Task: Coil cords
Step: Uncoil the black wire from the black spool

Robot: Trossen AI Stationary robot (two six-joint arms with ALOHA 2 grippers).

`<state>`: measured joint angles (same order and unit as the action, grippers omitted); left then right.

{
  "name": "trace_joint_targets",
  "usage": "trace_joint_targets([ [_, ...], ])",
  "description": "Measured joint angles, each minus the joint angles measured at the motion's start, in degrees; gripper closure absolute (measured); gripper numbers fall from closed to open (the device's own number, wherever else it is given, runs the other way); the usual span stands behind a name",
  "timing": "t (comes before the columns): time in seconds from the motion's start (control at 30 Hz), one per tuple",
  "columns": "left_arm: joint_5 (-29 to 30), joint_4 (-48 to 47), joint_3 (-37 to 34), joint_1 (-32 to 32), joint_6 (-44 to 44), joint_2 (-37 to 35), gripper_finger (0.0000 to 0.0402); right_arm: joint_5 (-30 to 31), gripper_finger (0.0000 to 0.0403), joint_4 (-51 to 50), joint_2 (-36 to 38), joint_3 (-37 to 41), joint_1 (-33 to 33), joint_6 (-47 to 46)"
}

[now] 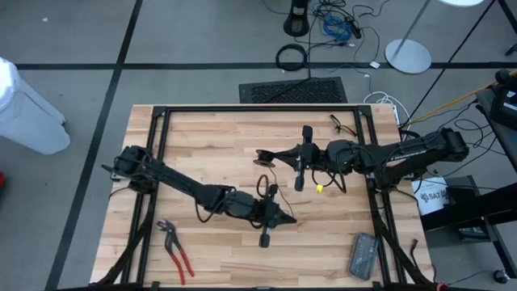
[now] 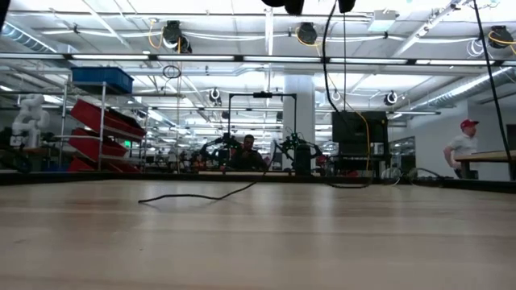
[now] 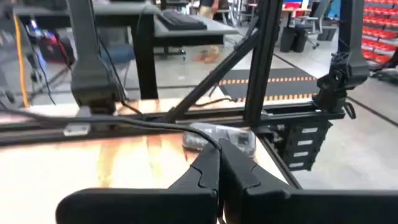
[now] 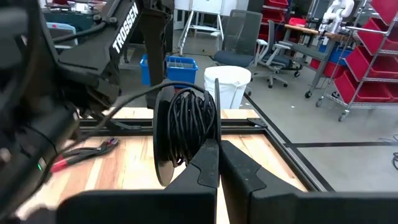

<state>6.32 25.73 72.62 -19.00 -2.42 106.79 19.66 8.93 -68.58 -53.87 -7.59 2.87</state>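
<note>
A thin black cord runs to my left gripper, which is shut on it near the table's middle and points toward the right edge. Part of the cord is wound on a small dark round spool. My right gripper is shut on the spool and reaches in from the right. The spool is held at its fingertips. A loose stretch of cord lies on the wood, and a short piece shows between the two grippers. My left gripper pinches the thin cord between its two fingertips, one strand only. The fingers lie about level, pointing toward the table's right edge. The cord leads off sideways from the tips in a long shallow line. My right gripper pinches the spool at its edge, right at the fingertips. The fingers come level from the table's right side. The spool stands on edge with its flat faces in line with the fingers, the wound cord showing on it.
Red-handled pliers lie at the near left and a grey case at the near right. A small yellow piece hangs on my right arm's cable, right of centre. A black frame borders the table, with a small wire tangle at the far right.
</note>
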Motion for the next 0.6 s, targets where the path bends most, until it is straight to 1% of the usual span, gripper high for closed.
trace_joint_targets([
  [0.1, -1.60, -3.80, 0.00, 0.77, -0.28, 0.08, 0.0401, -0.02, 0.0403, -0.13, 0.72, 0.00, -0.03, 0.02],
  [0.3, -1.62, -10.47, 0.00, 2.21, -0.26, 0.06, 0.0401, 0.00, 0.0403, -1.51, 3.61, 0.00, -0.60, 0.02],
  [0.6, -1.68, -20.58, -0.04, 3.94, -0.28, 0.06, 0.0401, 0.16, 0.0403, -4.49, 9.96, 0.00, -3.93, -0.21],
])
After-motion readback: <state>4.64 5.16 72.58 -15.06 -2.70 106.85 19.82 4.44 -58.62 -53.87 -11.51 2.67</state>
